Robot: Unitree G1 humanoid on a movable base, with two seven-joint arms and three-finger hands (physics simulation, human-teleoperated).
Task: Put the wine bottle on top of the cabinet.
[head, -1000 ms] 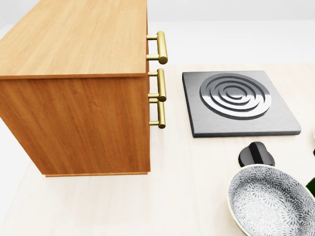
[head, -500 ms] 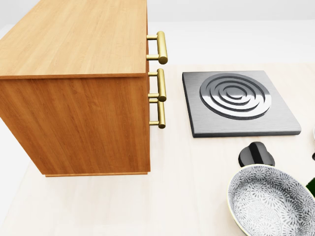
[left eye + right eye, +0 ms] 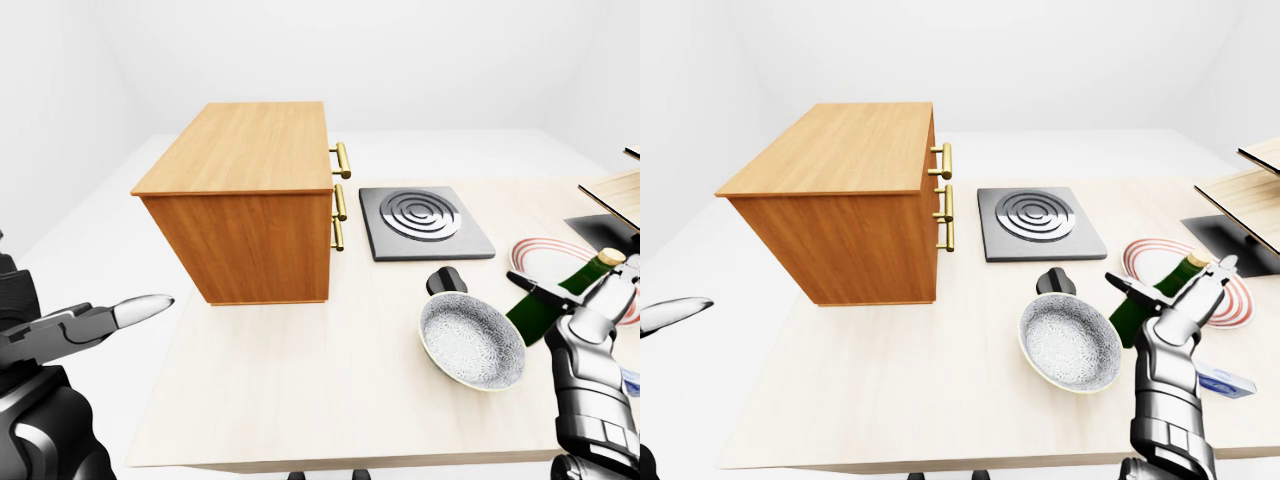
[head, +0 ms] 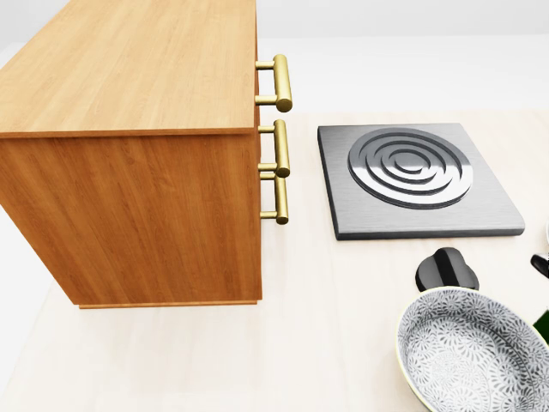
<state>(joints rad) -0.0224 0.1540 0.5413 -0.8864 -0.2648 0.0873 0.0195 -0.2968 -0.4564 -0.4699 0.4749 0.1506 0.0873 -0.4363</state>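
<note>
Near the table's [image 3: 300, 400] right edge, your right hand [image 3: 1175, 318] has its fingers still open at the wine bottle [image 3: 1152, 297], which leans with its gold-capped neck up and to the right, its dark green body just beside the patterned bowl [image 3: 471, 341]. You can see one black finger [image 3: 1127, 288] crossing the glass. A black knob [image 4: 446, 269] sits on the table just above the bowl, between it and the square burner plate [image 4: 417, 179]. The wooden cabinet [image 3: 250, 200] stands toward the table's far left corner, its brass handles [image 4: 279, 137] facing the burner, and its top bears nothing. Your left hand [image 3: 95, 325] hangs off the table's left edge, well apart from everything, fingers spread and holding nothing. A red-ringed plate [image 3: 1180, 275] lies behind the bottle.
</note>
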